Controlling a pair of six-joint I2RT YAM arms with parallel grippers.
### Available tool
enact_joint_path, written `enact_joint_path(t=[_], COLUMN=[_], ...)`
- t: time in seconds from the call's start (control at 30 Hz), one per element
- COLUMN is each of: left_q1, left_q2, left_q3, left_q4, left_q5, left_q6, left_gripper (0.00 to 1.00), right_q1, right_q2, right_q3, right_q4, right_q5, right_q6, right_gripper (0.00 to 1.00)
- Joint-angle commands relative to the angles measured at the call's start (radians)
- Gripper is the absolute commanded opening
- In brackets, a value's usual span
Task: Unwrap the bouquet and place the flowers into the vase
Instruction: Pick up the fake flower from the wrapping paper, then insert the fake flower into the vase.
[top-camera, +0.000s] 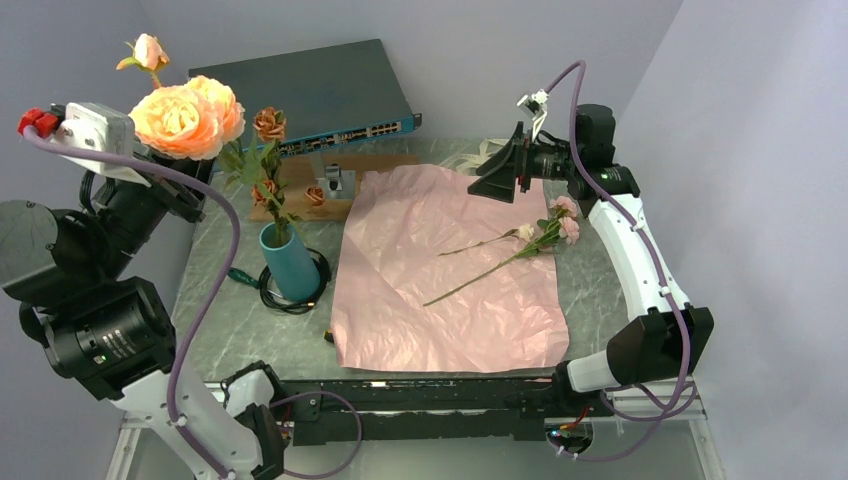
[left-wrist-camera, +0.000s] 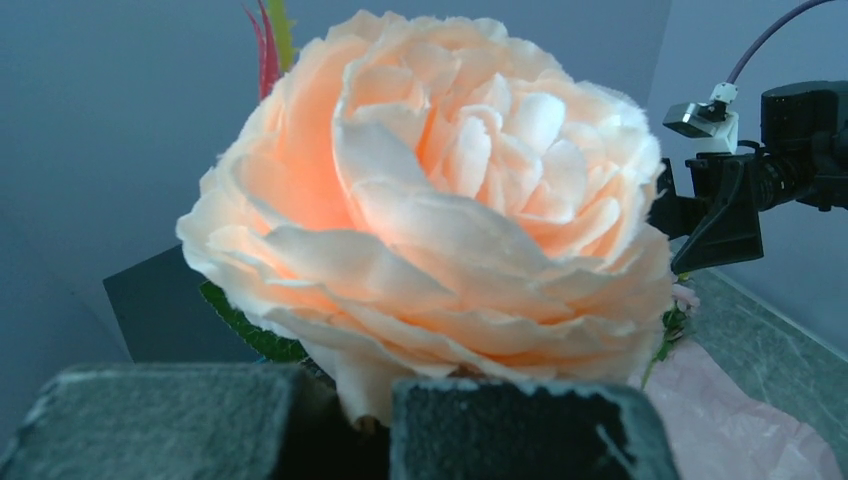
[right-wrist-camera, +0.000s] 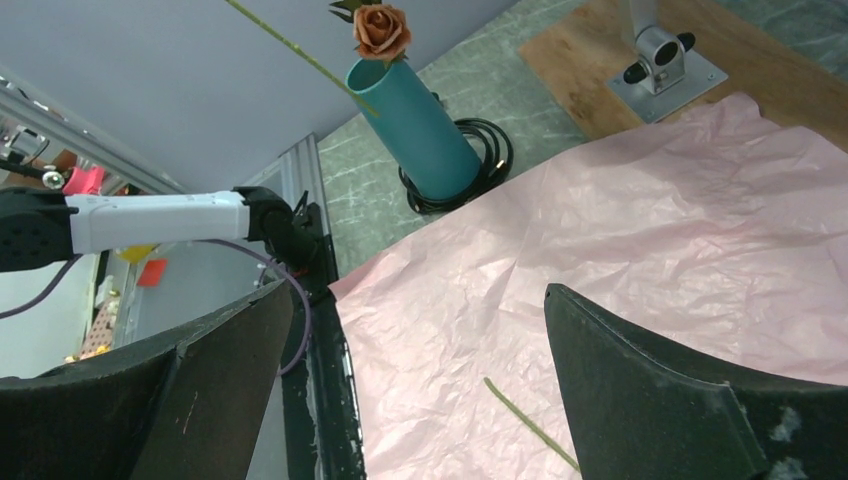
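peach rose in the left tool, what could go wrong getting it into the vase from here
The peach rose fills the left wrist view above the shut left tool, so the stem end is unseen while aiming.
The teal vase already holds rust roses; a new stem could snag them or tip it.
The pink roses lie on loose pink paper; the open right tool may pinch paper too.

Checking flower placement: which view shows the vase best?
Right wrist: the vase is large and unblocked, rim to base, with a rust rose at its mouth. Top external shows the vase smaller, stems standing in it. Left wrist shows none of it; the peach rose fills the frame.
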Motion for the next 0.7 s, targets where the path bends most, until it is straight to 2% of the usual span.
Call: enact_joint_path(t=[0.0, 0.13, 0.37, 0.67], left_q1=[0.016, 0.016, 0.036, 0.066], left_q2=[0.044, 0.090, 0.167, 0.127], left_q3=[0.015, 0.114, 0.276, 0.325], left_q4=[0.014, 0.001, 0.000, -0.135], left_q5=[0.005, -0.020, 0.073, -0.042], left_q6=[-0.075, -0.089, -0.140, -0.022], left_gripper=[0.00, 0.00, 0.00, 0.00], right_q1=[0.003, 0.003, 0.001, 0.002], right_q2=[-0.007, -0.009, 0.006, 0.001], right_q3=[0.056, 0.058, 0.079, 0.057], right_q4=[-0.062, -0.090, -0.158, -0.167], right_q5=[-0.003, 0.005, 0.030, 0.036], right_q6=[-0.080, -0.110, -0.158, -0.159], right_gripper=[1.00, 1.00, 1.00, 1.00])
